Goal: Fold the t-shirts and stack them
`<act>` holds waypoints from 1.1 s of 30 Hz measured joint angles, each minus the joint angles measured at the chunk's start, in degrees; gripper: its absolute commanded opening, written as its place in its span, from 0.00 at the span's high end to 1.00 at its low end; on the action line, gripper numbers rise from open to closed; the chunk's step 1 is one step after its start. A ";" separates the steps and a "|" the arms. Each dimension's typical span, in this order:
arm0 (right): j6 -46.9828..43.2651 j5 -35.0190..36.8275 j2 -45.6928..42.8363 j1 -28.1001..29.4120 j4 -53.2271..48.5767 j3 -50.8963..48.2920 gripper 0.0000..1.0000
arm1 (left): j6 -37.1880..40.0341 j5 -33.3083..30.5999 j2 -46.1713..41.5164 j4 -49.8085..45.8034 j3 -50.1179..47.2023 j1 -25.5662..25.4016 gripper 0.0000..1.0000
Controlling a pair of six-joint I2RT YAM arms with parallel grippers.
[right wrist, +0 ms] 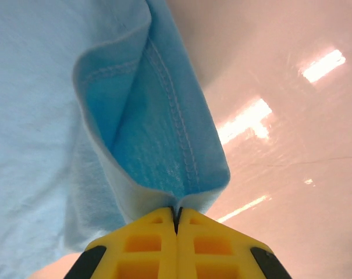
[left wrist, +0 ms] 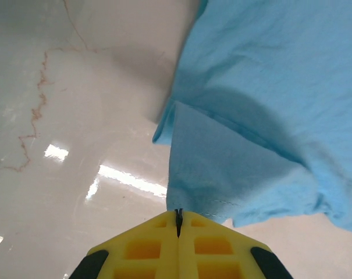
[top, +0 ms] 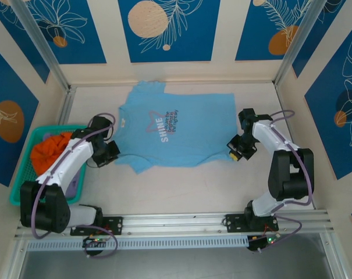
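T-shirt (top: 205, 125), sky-blue, lies spread across the table (top: 164, 195), collar end toward the left arm; the top view gives the chest lettering (top: 163, 126). The left wrist view adds a folded-over sleeve (left wrist: 222, 165) at the closed left gripper (left wrist: 178, 214); whether cloth is clamped cannot be determined. The right wrist view resolves hem stitching (right wrist: 178, 110), with the right gripper (right wrist: 176, 214) closed, pinching the hem edge.

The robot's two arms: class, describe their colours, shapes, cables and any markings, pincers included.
Both arms pair white links with bulky black sections and black joints, and a loose purple cable runs along each. In the wrist views, the left pincer and right pincer have yellow, tapered fingers with recessed pockets, dark tips and black pieces at the outer sides. No lettering is readable on them.
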 measured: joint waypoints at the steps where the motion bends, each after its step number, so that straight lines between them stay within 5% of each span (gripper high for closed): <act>1: 0.09 0.02 -0.61 -0.63 0.11 0.07 1.00 | 0.15 -0.02 -0.09 -0.48 1.16 0.00 1.00; 8: 0.50 -0.20 1.49 -4.31 -0.63 6.93 1.00 | 1.18 0.44 9.31 -2.38 18.93 0.07 1.00; 21: -0.59 2.47 30.84 -5.14 -4.33 32.46 1.00 | 5.92 3.45 47.63 -10.64 58.58 2.14 1.00; 33: 0.79 3.26 36.44 -7.23 -8.57 38.77 1.00 | 5.66 5.20 60.57 -11.30 74.53 2.75 1.00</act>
